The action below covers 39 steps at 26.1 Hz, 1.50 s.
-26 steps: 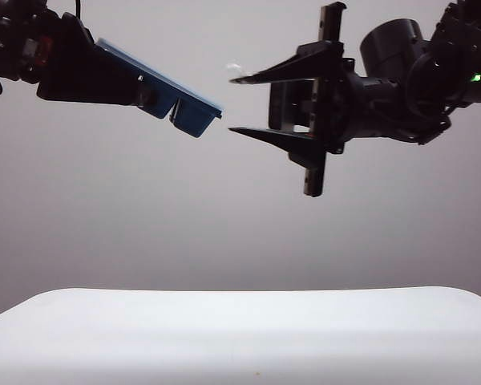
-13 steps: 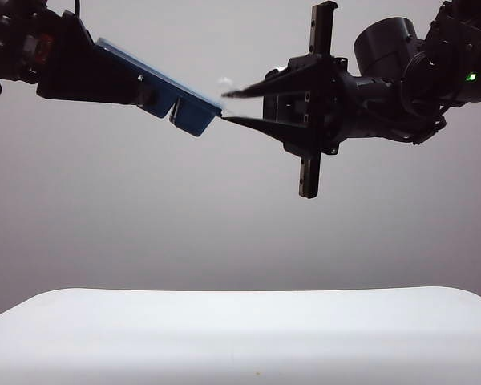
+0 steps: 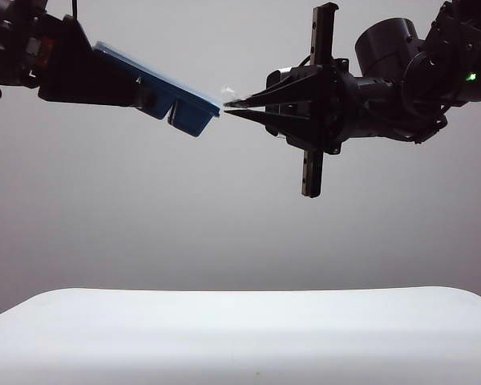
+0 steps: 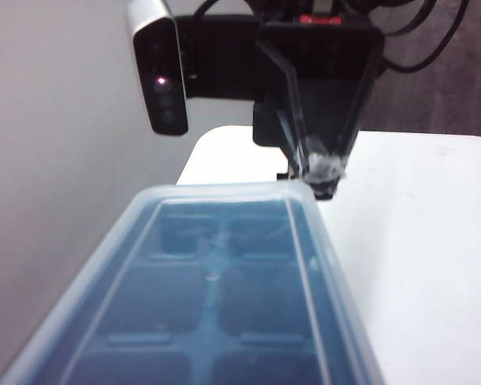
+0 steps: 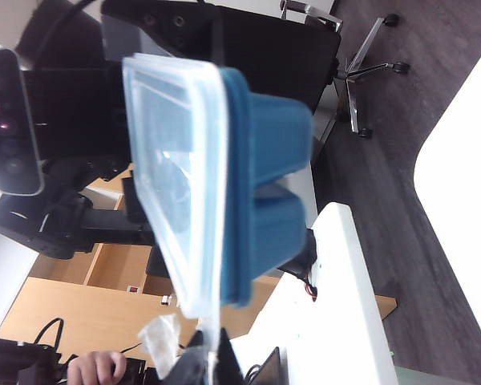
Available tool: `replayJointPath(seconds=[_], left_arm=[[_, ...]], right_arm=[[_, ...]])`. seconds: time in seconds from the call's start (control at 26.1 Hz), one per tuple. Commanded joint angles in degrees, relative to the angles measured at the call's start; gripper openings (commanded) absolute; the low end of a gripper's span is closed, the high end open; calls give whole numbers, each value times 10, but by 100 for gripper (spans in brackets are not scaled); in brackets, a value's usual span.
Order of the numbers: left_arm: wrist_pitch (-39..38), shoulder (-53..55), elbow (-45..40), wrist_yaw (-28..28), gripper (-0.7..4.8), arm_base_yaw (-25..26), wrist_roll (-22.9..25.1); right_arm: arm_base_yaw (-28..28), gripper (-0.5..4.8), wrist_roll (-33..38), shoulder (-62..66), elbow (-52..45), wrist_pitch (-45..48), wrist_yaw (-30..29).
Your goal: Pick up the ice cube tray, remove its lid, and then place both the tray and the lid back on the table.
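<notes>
High above the white table, my left gripper is shut on the dark blue ice cube tray, which tilts down toward the middle. The translucent lid still sits on top of it. My right gripper reaches in level from the right, shut on the lid's edge at the tray's free end. In the right wrist view the lid runs down between the fingertips of the right gripper, with the tray behind it. In the left wrist view the lid covers the tray, and the right gripper pinches its far corner.
A scrap of white tape sticks to one right finger. The other arm's camera housing hangs close by. Off the table are an office chair, wooden furniture and a person's hand.
My right gripper has stayed at the tray's free end and closed from wide open onto the lid's edge. The left gripper and the tray have stayed put.
</notes>
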Motion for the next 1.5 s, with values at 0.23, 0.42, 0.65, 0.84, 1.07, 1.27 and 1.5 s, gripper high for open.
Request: replayJointPath(seconds=[0.23, 0.42, 0.65, 0.84, 1.07, 1.27, 1.5], left_arm=[[-17, 3, 0, 19, 213, -4, 2], [-18, 3, 0, 17, 213, -4, 3], [-30, 3, 0, -16, 214, -3, 7], [-56, 7, 0, -33, 214, -3, 55], [-9, 53, -3, 1, 249, -3, 92], [68, 136, -3, 38, 303, -3, 87], [222, 268, -3, 67, 306, -3, 21]], right_arm=[[-2, -5, 9, -4, 58, 17, -3], [-27, -5, 11, -4, 84, 17, -5], [-85, -5, 11, -4, 92, 17, -13], [-153, -5, 5, -4, 91, 16, -18], [-231, -5, -69, -3, 45, -38, -11], [-266, -5, -147, 7, -38, -71, 12], [-271, -5, -194, 45, -108, -74, 47]])
